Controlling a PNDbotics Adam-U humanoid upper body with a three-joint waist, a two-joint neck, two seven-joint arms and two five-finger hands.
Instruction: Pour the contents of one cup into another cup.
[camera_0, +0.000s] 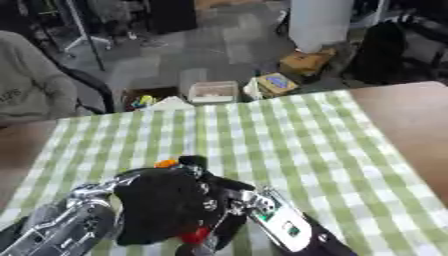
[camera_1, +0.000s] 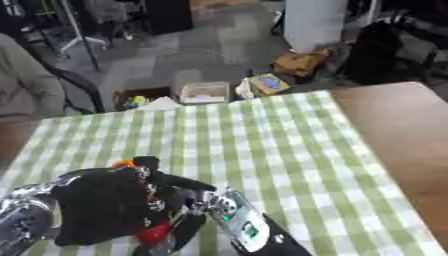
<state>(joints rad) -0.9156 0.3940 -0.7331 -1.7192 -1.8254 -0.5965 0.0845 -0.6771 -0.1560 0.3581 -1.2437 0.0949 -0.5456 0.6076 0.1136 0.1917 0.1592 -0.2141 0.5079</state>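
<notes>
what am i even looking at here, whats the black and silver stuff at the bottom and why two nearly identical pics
The two pictures come from the two eyes of one camera in a humanoid robot's head, looking down at the table in front of it, so they show the same moment from slightly different spots.

The black and silver shapes at the bottom are the robot's own arms. The left robot hand is the big black mass coming in from the lower left. The right robot hand meets it from the lower right, on an arm with a silver wrist.

The two hands are pressed close together. A small orange thing peeks above them and something red shows below, but the hands hide most of both, so I can't say what they are or which hand holds them.

Everything sits over a green and white checked tablecloth on a wooden table.
</notes>
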